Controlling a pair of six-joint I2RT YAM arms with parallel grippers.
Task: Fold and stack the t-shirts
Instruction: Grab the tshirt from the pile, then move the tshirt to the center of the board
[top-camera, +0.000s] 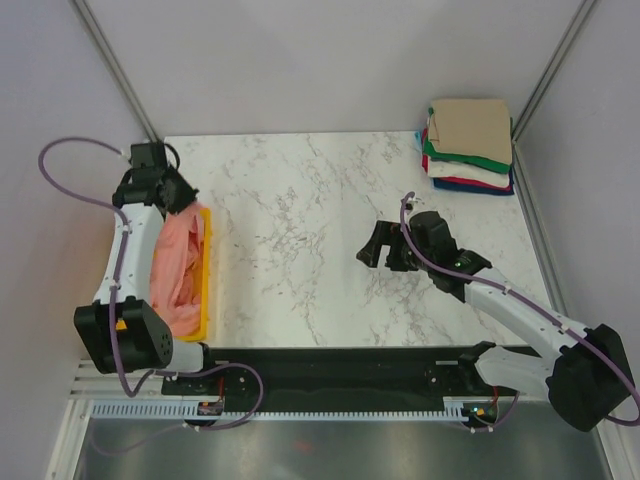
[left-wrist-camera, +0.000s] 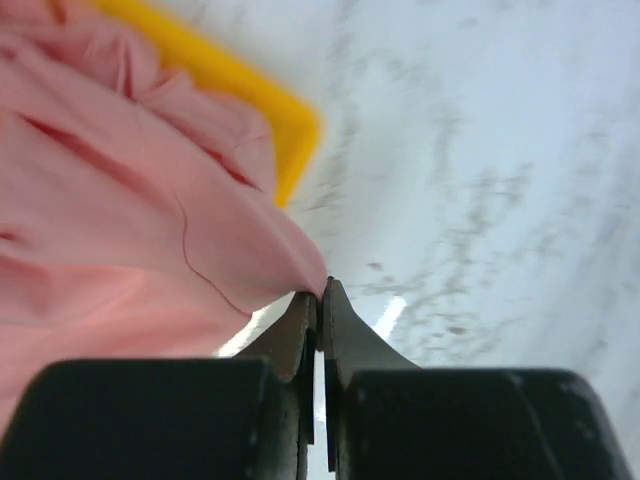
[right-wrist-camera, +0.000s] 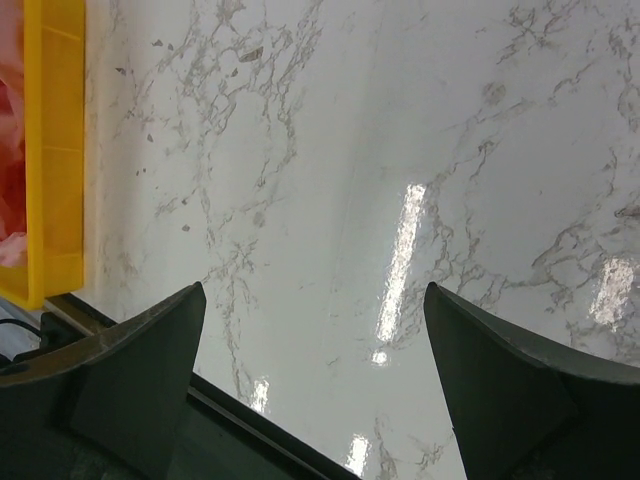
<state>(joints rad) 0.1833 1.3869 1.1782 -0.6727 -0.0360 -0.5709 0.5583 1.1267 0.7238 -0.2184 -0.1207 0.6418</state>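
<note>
So the left hand is clamped right down at the far end of the yellow tray, and from its wrist view it's only got a tiny nip of the salmon-pink t-shirt at the very tips of its fingers, barely a fold of cloth. That's my main worry: with so little fabric in the pinch, I reckon the shirt's weight could just pull it free once the arm lifts. The other risk is that the rest of the shirt is bunched down inside the tray, so it could catch on the rim and drag or tip the tray, which already sits right at the left edge of the desk. The right hand is wide open with nothing in it, hovering over bare desk well apart from the tray, so it's no help yet if the cloth slips. As for how the shirt lies, it's a crumpled strip running along the tray, long axis going from the near edge toward the far edge. I honestly can't tell which end is collar and which is hem. The folded stack sits in the far right corner.
</note>
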